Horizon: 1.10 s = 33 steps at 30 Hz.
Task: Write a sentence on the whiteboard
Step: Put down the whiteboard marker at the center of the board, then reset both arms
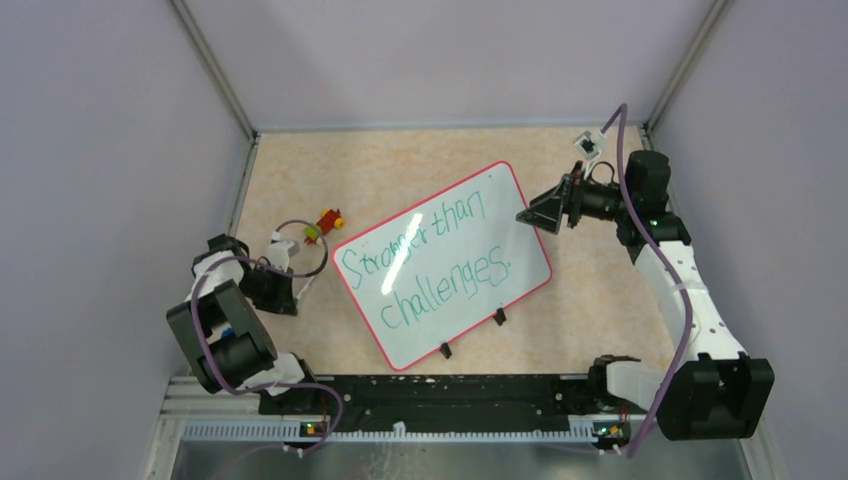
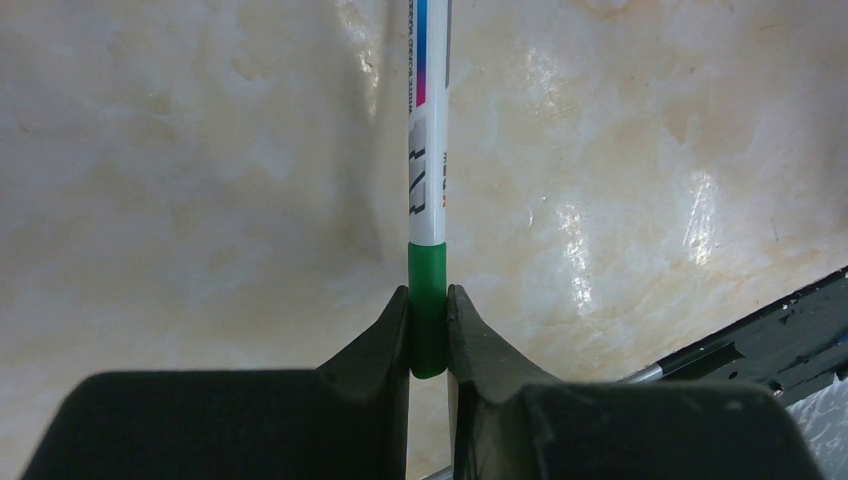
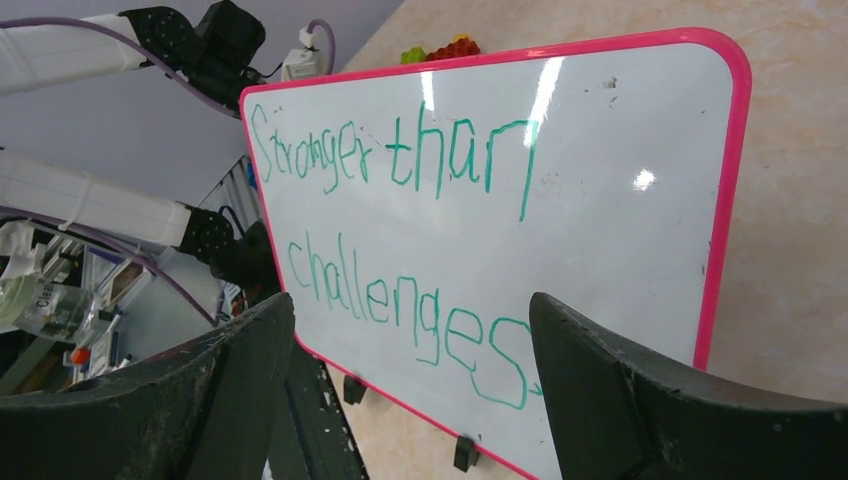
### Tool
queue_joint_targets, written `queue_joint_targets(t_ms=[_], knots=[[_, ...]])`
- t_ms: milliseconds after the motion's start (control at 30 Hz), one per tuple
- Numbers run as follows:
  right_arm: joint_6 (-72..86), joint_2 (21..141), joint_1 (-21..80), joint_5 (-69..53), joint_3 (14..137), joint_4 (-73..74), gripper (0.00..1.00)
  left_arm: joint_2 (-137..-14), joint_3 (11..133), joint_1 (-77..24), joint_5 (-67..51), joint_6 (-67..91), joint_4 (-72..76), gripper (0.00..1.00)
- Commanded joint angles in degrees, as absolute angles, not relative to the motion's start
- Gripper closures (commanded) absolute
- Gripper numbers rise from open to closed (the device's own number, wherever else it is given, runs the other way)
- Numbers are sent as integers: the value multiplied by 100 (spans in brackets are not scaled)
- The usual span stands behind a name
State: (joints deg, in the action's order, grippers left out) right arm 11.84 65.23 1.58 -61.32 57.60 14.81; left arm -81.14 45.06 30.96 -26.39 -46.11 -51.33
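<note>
**Looked Over the Written Board**

Found the whiteboard lying askew at the middle of the table, clips on its near edge. Read the sentence in green over two lines — "Stronger than challenges." Saw the right gripper spread wide and empty above the board's far right edge, the left gripper clenched on the green end of a marker, left of the board. Spotted small toy pieces near its left corner.

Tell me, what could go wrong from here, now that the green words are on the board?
Two things, maybe. The open right gripper hovers high above the edge of the whiteboard, so a careless move down could nudge the board or smear the sentence. The left gripper pinches the marker only by its green end, so the long barrel might tilt or slip.
</note>
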Motion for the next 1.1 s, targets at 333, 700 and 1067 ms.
queue_joint_targets(t_ms=[333, 700, 1067], knots=[[735, 6447, 42, -6112, 5964, 1894, 15, -8028, 4525, 3118, -2776, -4640, -5101, 50], [667, 6568, -494, -6143, 6636, 2352, 14, -8137, 6459, 3105, -3756, -4564, -6292, 17], [109, 7051, -1294, -5923, 7842, 3130, 14, -8995, 9328, 2797, -4675, -3490, -6415, 1]])
